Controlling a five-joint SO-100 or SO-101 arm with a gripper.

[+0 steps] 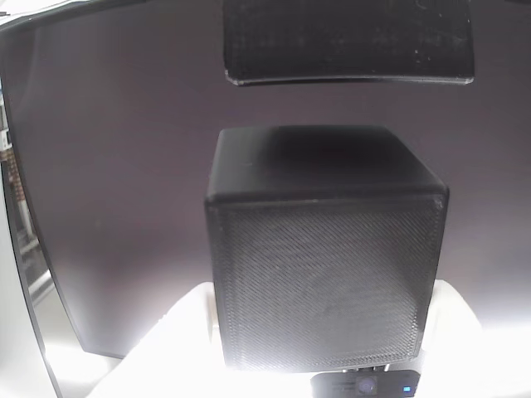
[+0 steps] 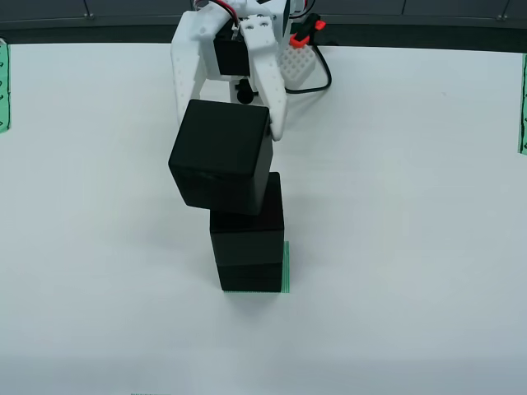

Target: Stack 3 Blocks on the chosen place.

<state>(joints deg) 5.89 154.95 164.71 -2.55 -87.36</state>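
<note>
Overhead view: your white gripper [image 2: 226, 132] has its jaws clamped on the third black cube [image 2: 221, 166], tilted and offset left above the two-cube stack [image 2: 248, 240] on the green-striped patch [image 2: 286, 265], so releasing now could topple it.

No word, number or brand reads anywhere here. The matte black mesh-textured cubes [image 2: 221, 155] carry blank faces in both views. In the view from above, the green strips at nine o'clock [image 2: 3, 86] and three o'clock [image 2: 523, 103] bear small dark marks, too tiny to make out.
</note>
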